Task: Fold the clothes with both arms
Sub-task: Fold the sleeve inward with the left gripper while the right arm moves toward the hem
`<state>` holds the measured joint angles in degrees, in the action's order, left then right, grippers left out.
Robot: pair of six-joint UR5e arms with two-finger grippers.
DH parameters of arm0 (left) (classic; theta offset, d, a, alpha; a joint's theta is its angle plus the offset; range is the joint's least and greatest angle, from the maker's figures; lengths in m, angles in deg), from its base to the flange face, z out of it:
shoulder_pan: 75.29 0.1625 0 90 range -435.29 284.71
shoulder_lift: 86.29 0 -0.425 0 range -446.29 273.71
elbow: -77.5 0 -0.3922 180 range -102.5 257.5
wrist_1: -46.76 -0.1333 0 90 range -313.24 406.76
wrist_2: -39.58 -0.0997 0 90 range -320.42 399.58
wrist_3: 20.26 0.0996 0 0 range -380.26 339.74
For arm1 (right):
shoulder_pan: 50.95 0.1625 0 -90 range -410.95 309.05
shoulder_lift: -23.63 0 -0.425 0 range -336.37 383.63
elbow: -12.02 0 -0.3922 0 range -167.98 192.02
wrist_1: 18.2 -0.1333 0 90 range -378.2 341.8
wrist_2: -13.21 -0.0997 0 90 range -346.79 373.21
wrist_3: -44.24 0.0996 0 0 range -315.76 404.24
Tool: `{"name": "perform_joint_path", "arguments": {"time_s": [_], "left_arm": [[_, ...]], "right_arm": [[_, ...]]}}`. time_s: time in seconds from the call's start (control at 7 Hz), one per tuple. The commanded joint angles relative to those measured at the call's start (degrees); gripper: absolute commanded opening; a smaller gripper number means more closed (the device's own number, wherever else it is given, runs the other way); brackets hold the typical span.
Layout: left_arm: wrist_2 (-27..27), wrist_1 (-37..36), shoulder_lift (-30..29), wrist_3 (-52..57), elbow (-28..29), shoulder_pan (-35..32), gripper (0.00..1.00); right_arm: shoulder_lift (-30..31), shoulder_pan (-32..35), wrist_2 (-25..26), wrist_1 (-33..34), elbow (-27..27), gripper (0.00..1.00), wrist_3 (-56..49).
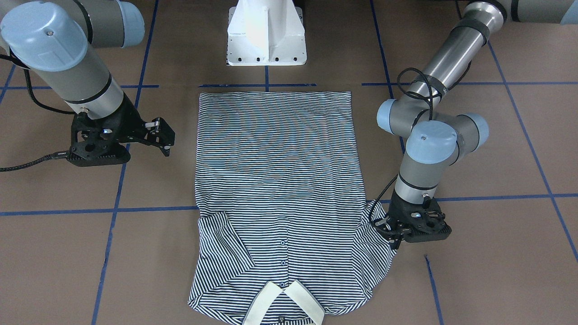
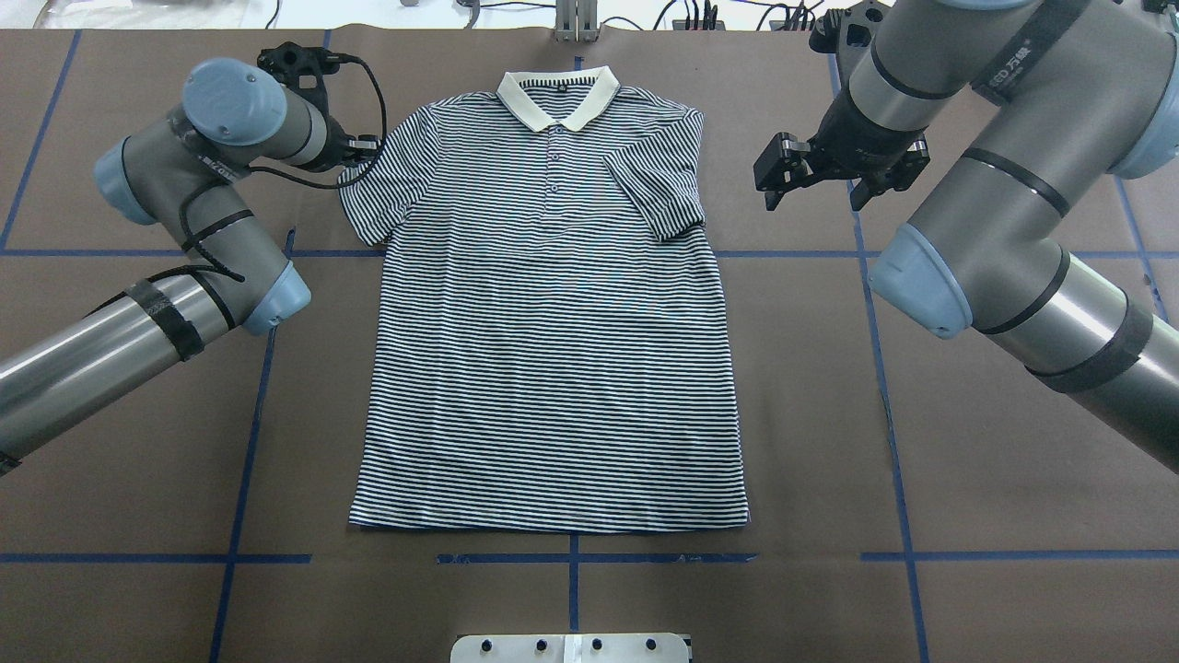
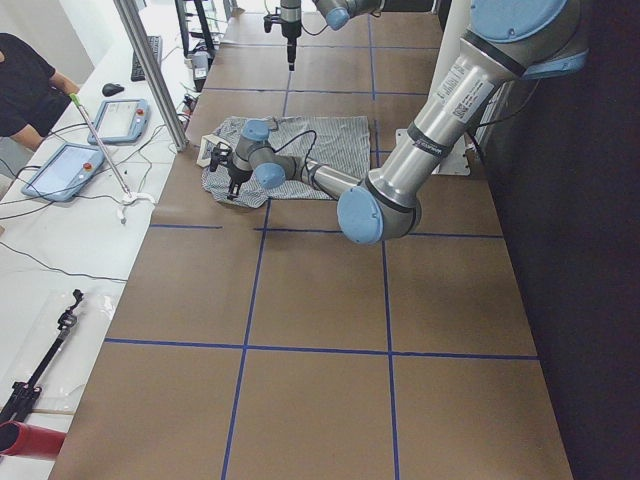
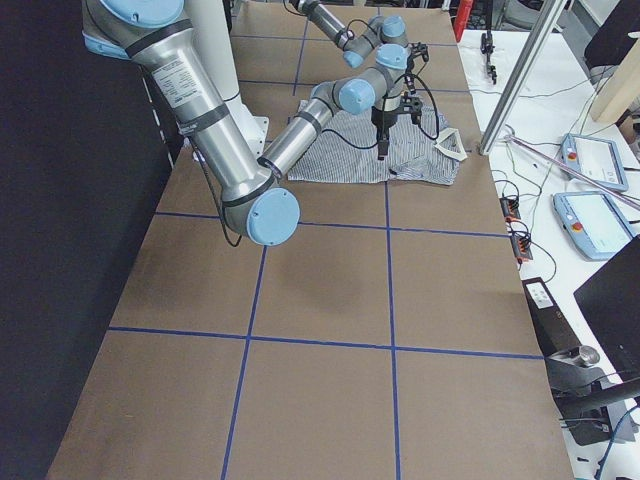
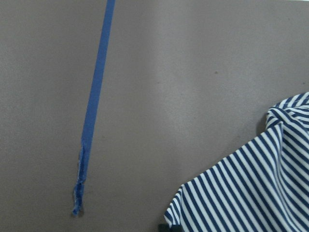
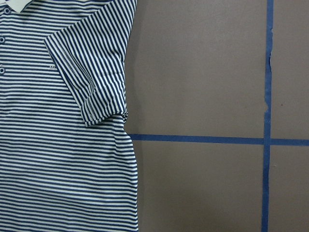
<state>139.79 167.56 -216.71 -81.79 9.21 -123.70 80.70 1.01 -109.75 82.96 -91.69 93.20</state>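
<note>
The clothes are one navy-and-white striped polo shirt (image 2: 553,350) lying flat and face up on the brown table, its white collar (image 2: 557,97) at the far edge. The sleeve (image 2: 654,198) on my right side is folded in over the chest, which the right wrist view also shows (image 6: 87,82). The other sleeve (image 2: 382,184) lies spread out. My left gripper (image 1: 392,232) sits low at that sleeve's outer edge with its fingers closed. Only the sleeve corner (image 5: 251,188) shows in the left wrist view. My right gripper (image 2: 812,181) hangs open above bare table, to the right of the shirt and holding nothing.
Blue tape lines (image 2: 884,368) mark a grid on the table. The white pedestal base (image 1: 266,34) stands at the near edge by the shirt's hem. A side bench with tablets (image 3: 65,170), cables and a seated person (image 3: 25,80) runs past the far edge.
</note>
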Motion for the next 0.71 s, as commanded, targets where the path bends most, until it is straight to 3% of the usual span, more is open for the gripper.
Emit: {"name": "perform_joint_path", "arguments": {"time_s": [0.0,0.29,0.57], "left_arm": [[-0.19,-3.47,-10.74,-6.81,6.78,2.41,0.00],[-0.54,2.56,-16.34,-11.06,14.99,4.72,0.00],[-0.72,6.10,-17.06,-11.77,17.49,5.51,0.00]], "right_arm": [[0.16,0.25,0.00,0.09,0.00,1.00,-0.09],[0.33,0.25,0.00,0.09,0.09,1.00,-0.09],[0.59,0.25,0.17,0.00,0.27,1.00,-0.18]]}}
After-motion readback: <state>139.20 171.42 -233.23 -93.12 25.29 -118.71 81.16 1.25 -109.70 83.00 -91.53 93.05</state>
